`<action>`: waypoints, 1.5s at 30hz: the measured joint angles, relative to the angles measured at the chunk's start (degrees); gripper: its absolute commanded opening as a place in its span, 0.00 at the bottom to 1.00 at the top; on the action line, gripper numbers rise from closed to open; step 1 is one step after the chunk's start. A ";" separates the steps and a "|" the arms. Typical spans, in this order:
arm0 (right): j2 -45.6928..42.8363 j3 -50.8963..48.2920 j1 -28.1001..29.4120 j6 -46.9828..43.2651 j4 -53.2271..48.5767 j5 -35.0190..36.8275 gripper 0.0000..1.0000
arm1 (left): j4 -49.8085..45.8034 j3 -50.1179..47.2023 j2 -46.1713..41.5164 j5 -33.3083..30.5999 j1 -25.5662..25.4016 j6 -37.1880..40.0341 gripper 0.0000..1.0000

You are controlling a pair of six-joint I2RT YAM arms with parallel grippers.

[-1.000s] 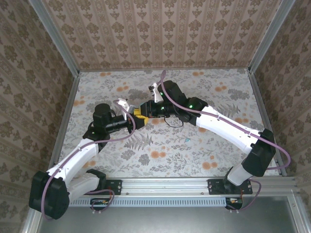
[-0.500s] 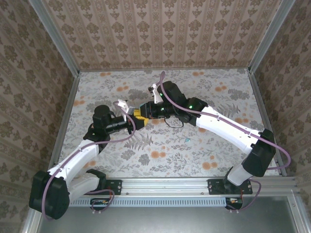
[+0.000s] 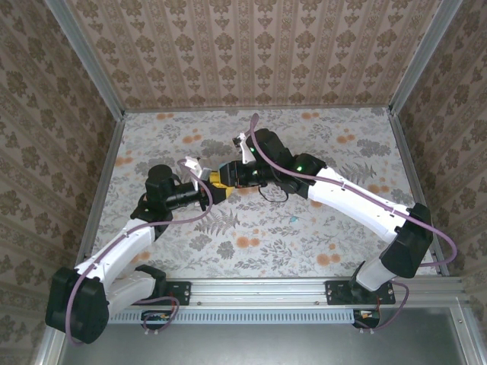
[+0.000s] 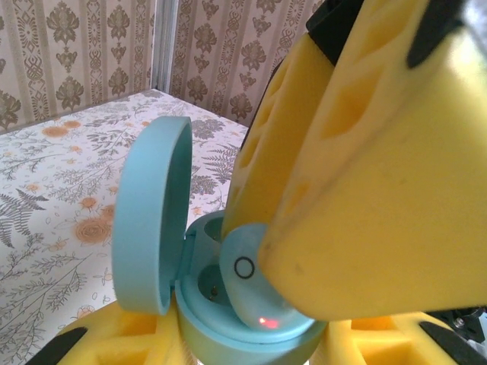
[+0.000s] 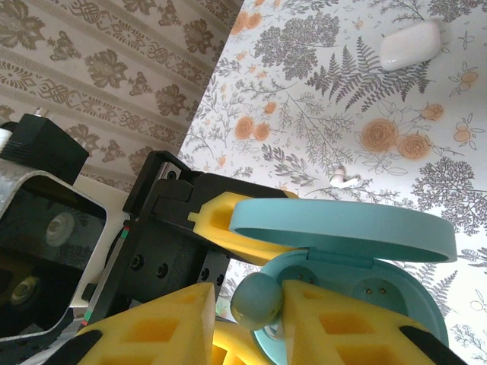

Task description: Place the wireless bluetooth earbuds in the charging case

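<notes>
Two sets of yellow fingers meet over the middle of the worktop (image 3: 319, 243). They are well apart from the metal side rail (image 3: 99, 194) and the papered back wall (image 3: 259, 53), with bare floral surface open on every side.

The left fingers (image 4: 122, 342) are clenched on the base of the teal charging case (image 4: 228, 334), one on each side. They hold it above the surface with its lid (image 4: 148, 220) hinged open and standing upright.

The right fingers (image 5: 152, 327) reach in over the open rim with a teal earbud (image 5: 257, 298) between them. The bud is tilted, its lower end down inside the open base and a red light glowing on it. Whether those fingers are pressing the bud or have released it, I cannot tell.

Room at the rim is tight, with the lid close on one side and the right fingers crowding the other. Past the lid, a white earbud (image 5: 344, 179) lies on the worktop and a white case (image 5: 411, 44) rests further off, both well apart from the grip.
</notes>
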 measured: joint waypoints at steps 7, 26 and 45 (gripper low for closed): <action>-0.28 0.07 0.00 -0.39 -0.85 0.42 0.31 | 0.00 -0.02 -0.02 0.00 0.00 0.59 0.09; -1.55 1.49 0.15 -0.39 -5.79 4.00 0.36 | 0.02 -0.02 -0.76 0.17 0.00 0.81 0.08; -11.61 1.60 -4.68 -0.59 -13.81 4.74 0.35 | 2.43 0.72 2.12 0.20 0.07 -0.13 0.08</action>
